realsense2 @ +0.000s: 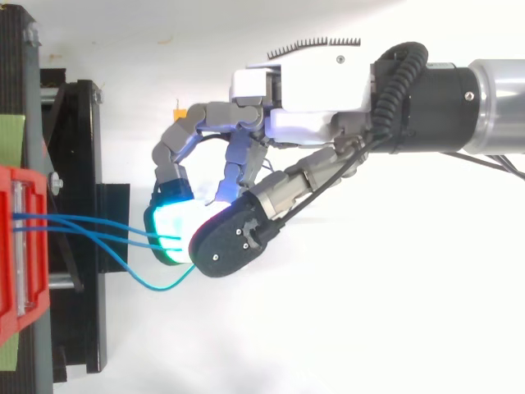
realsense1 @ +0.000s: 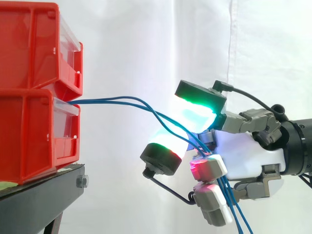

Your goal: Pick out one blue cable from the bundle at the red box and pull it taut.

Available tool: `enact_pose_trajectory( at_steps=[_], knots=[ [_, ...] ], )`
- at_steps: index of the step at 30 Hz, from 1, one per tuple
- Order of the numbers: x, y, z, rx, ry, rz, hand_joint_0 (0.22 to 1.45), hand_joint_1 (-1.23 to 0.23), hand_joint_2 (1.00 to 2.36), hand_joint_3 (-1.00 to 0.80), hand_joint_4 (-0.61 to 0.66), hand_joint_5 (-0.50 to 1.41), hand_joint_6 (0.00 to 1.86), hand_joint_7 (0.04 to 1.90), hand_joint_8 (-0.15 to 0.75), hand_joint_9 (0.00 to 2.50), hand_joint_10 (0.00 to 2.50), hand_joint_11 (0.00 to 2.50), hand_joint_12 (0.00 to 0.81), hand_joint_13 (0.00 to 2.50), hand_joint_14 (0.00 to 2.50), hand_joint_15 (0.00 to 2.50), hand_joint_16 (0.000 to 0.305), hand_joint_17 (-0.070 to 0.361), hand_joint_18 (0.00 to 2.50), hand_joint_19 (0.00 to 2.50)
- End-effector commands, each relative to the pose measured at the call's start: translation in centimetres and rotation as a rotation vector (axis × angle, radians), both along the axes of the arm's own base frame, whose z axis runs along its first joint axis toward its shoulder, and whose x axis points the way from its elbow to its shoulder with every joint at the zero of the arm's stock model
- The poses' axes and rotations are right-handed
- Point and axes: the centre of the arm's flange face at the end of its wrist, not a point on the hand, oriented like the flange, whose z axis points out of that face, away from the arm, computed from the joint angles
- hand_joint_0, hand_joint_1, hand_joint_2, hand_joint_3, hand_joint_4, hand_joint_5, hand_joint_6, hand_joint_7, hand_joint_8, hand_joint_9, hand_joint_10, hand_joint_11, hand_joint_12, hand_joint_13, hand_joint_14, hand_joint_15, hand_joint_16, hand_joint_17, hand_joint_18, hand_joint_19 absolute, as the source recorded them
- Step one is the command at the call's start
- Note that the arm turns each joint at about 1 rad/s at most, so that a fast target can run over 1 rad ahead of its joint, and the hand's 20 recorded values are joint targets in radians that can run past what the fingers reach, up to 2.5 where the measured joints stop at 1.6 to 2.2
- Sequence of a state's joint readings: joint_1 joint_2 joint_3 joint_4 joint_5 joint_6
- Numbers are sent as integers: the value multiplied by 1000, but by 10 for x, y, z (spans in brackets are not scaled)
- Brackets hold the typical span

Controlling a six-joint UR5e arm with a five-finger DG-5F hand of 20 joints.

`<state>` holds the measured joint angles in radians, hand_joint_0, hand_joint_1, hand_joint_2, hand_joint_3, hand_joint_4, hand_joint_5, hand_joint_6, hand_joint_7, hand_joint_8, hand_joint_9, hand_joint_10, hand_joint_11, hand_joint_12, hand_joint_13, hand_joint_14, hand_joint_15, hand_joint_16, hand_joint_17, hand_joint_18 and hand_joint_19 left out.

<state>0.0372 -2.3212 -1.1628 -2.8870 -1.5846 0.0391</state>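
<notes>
Blue cables (realsense1: 122, 101) leave the front of the lower red bin (realsense1: 29, 141) at the left of the frame. They run in gentle curves toward the centre right, then hang past the lower edge. The hand (realsense1: 248, 156) comes in from the right, its fingers curled and its green-glowing fingertips (realsense1: 195, 114) pinched together on several of these strands. From above, one strand sags in a loop beneath the others. An upper red bin (realsense1: 29, 48) sits stacked on the lower one, both on a black stand (realsense1: 44, 190).
</notes>
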Motion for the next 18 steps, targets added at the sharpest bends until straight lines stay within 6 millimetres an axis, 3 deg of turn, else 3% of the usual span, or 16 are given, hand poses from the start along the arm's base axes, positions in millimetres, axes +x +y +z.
enact_pose_trajectory(
  at_steps=[1,7,18],
  knots=[
    [0,1,0,-1,0,1,645,-783,1000,-500,42,-116,920,966,299,1293,23,714,374,1174,21,616,51,114,1030,663],
    [0,1,0,-1,0,1,576,-658,1000,-500,59,-111,903,925,305,1314,20,694,378,1184,20,613,52,117,1037,668],
    [-1,2,0,-4,7,3,517,-584,1000,-500,87,-111,860,925,318,1300,21,676,397,1178,19,608,56,127,1044,677]
  ],
)
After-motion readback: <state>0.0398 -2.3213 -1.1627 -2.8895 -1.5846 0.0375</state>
